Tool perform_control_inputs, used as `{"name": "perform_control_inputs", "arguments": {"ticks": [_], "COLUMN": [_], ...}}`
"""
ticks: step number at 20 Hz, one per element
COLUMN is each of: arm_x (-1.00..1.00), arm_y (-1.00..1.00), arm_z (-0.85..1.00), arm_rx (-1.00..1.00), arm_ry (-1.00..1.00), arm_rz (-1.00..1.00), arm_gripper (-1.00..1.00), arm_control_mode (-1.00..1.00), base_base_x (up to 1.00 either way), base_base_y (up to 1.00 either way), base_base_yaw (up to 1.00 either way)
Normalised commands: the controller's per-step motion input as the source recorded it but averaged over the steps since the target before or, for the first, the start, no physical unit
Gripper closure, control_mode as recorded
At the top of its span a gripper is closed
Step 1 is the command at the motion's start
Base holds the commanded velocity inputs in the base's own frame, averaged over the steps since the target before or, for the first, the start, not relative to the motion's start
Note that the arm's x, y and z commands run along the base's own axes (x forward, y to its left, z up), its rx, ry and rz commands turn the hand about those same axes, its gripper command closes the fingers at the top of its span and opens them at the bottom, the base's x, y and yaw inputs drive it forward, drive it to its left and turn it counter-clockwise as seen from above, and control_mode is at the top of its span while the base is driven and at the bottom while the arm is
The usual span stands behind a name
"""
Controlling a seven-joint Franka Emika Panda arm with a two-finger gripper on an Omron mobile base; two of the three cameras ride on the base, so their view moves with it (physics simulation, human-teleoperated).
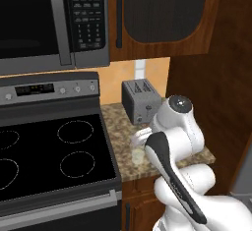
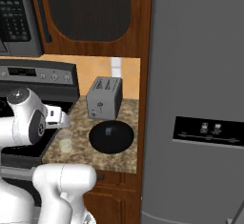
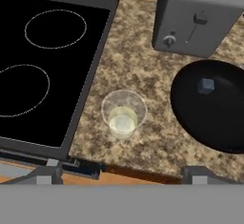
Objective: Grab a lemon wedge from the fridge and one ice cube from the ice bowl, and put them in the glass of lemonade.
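Here the tool hangs wide above the glass of lemonade; an ice cube sits in the ice bowl.

I see speckled, stone-like counter, glossy black glass cooktop, brushed metal toaster, matt black ice bowl, clear glass of lemonade, steel-grey fridge.

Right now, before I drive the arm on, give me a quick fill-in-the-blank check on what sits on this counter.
1. The glass of lemonade stands on the speckled counter between the stove and the ____.
2. The ice bowl holds one ____.
3. Behind the bowl stands a silver ____.
4. The tool's jaws stand ____ above the glass.

Missing words: ice bowl; ice cube; toaster; open
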Motion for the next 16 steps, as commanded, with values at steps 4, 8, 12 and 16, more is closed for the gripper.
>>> {"name": "perform_control_inputs", "arguments": {"ticks": [4, 8, 12, 16], "arm_x": [-0.16, 0.0, 0.0, 0.0], "arm_y": [0.0, 0.0, 0.0, 0.0], "arm_z": [0.0, 0.0, 0.0, 0.0], "arm_rx": [0.0, 0.0, 0.0, 0.0], "arm_ry": [-0.01, 0.0, 0.0, 0.0], "arm_rz": [0.0, 0.0, 0.0, 0.0], "arm_gripper": [-1.0, -1.0, -1.0, -1.0], "arm_control_mode": [1.0, 1.0, 1.0, 1.0], "base_base_x": [-0.25, -1.0, -0.8, -0.11], "base_base_y": [-0.04, -0.52, -0.96, -1.0], "base_base_yaw": [0.0, -0.07, -0.13, -0.23]}}
